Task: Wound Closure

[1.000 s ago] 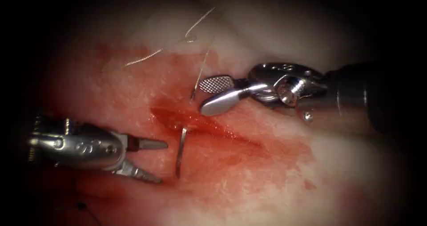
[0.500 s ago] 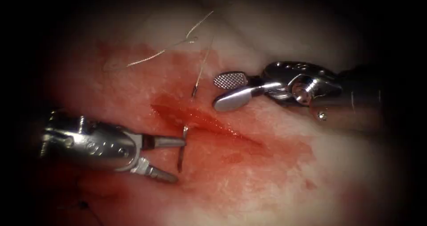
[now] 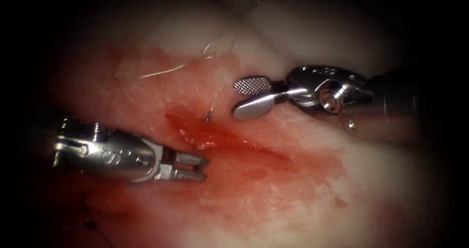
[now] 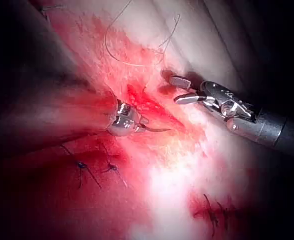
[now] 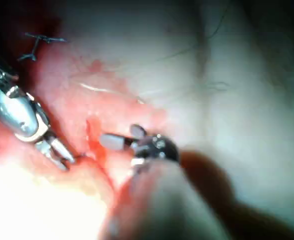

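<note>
With my left tool [image 3: 195, 166] clamped on the needle [image 4: 157, 130] beside the cut [image 3: 220, 135], and my right tool [image 3: 249, 99] wide, empty, across it, I judge a firm, square grip matters.

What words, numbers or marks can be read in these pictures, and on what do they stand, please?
None can be read.
Left tool: engraved marks on its body, too blurred.
Right tool: tiny marks by its wrist, too small.
Left jaws are shut on one end of the needle, which enters the tissue at the cut; right jaws open, empty.
</note>
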`<action>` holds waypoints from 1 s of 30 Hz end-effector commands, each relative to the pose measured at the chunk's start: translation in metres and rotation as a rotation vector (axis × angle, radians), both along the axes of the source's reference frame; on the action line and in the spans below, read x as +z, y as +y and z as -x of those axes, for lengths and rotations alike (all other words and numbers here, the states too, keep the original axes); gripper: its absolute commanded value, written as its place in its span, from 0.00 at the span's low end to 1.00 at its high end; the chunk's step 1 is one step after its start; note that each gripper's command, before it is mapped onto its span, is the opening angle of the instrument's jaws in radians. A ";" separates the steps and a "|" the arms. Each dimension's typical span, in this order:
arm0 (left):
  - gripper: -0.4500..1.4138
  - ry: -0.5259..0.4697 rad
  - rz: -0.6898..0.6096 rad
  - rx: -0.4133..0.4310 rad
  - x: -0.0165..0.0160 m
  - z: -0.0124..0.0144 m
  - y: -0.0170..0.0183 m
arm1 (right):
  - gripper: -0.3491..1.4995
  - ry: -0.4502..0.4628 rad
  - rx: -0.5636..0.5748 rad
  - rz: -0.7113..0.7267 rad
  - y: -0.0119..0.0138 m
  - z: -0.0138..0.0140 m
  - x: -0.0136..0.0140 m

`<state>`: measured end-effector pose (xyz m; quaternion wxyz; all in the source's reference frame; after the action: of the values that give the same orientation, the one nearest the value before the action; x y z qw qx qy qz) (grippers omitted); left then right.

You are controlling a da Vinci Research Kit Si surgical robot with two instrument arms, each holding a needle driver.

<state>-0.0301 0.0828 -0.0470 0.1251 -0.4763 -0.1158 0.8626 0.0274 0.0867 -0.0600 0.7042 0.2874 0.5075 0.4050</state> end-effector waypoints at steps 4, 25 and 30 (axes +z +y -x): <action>0.05 -0.020 -0.123 -0.025 -0.0014 0.0009 -0.0009 | 0.83 0.002 0.000 0.001 0.0000 -0.0007 0.0005; 0.05 -0.225 -0.335 -0.001 -0.0092 0.0001 0.0017 | 0.83 0.021 -0.021 -0.006 -0.0006 -0.0008 0.0000; 0.05 -0.281 0.075 0.036 -0.0110 0.0002 0.0047 | 0.83 0.021 -0.021 -0.006 -0.0006 -0.0008 0.0000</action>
<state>-0.0297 0.0881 -0.0588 0.0689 -0.5964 -0.0978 0.7937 0.0275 0.0860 -0.0605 0.7026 0.2986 0.5094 0.3971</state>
